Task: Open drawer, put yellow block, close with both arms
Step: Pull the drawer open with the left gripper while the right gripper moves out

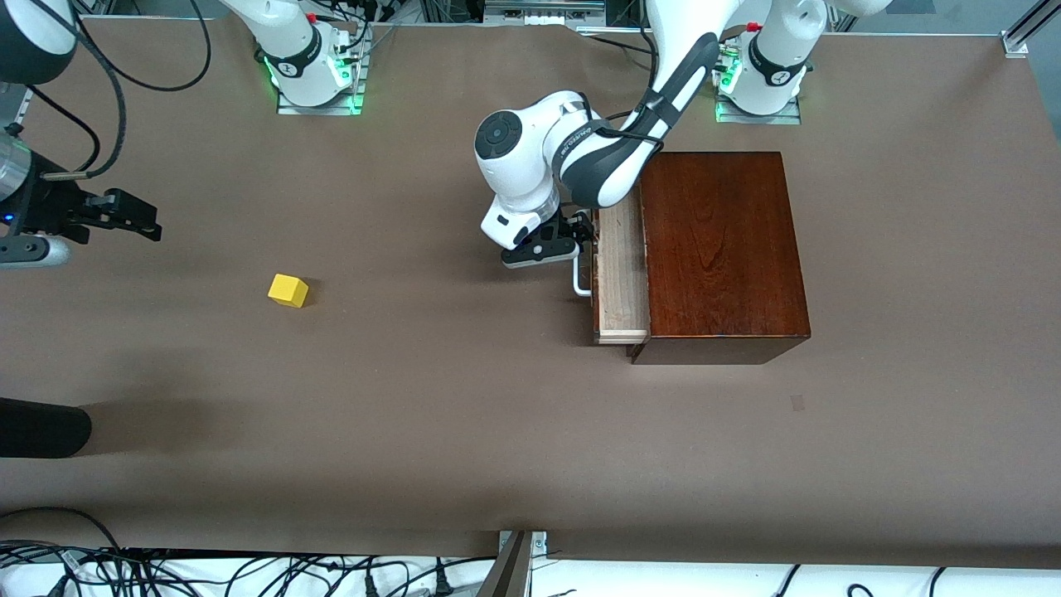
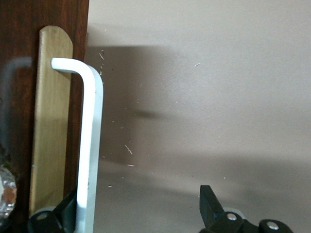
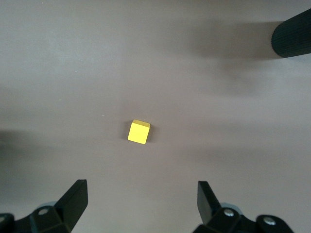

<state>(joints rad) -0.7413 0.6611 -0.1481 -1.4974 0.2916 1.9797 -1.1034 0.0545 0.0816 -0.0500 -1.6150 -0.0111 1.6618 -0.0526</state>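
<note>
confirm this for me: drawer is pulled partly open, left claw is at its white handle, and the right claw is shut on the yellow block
Not quite. The right claw is open and empty; the yellow block sits on the table, as the right wrist view shows. The drawer is partly open, with the left claw at its handle.

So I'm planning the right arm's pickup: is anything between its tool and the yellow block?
Nothing visible: only bare brown table lies between the open right tool and the small yellow cube.

White arms (image 1: 530, 157) (grey sections, black cables)
</note>
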